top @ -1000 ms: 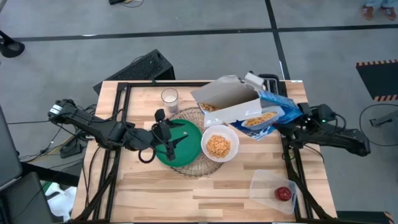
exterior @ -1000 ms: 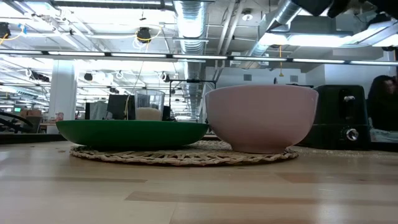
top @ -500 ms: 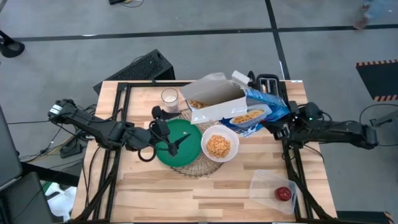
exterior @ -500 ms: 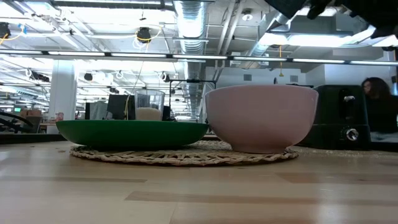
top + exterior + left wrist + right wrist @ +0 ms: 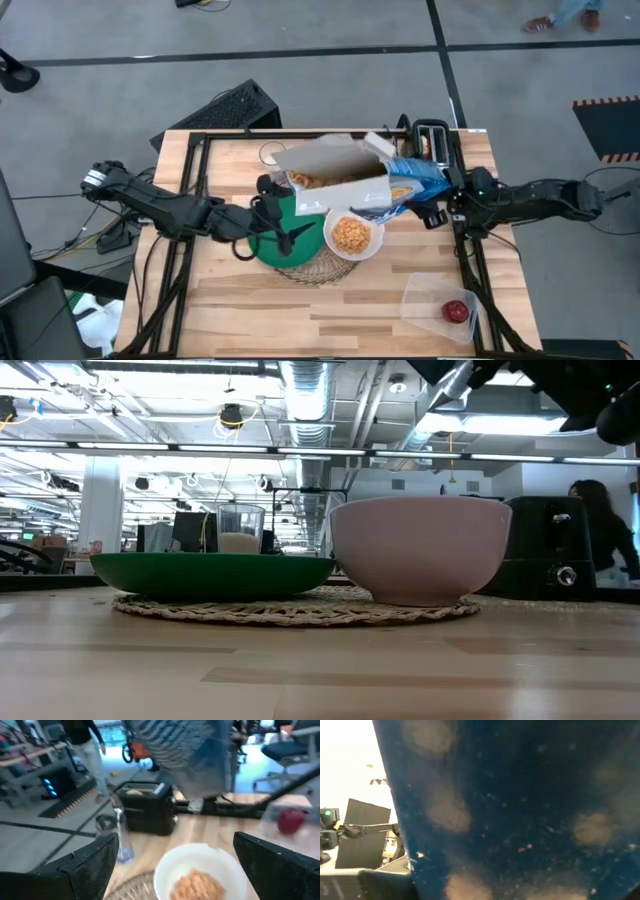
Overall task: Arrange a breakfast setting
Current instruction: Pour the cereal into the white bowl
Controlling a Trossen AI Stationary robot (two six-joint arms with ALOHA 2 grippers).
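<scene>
Tabletop (image 5: 350, 310): light wood, office room behind
Bowl (image 5: 352, 232): one, with cereal
Left end effector (image 5: 283, 222): fingers apart
Right end effector (image 5: 437, 207): clamped on cereal box (image 5: 345, 172)

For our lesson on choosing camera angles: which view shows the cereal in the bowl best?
The high view: it looks straight down into the bowl, so the cereal shows whole. The left wrist view shows it blurred and cut off at the edge. The low view shows only the bowl's side. The right wrist view shows none.
</scene>
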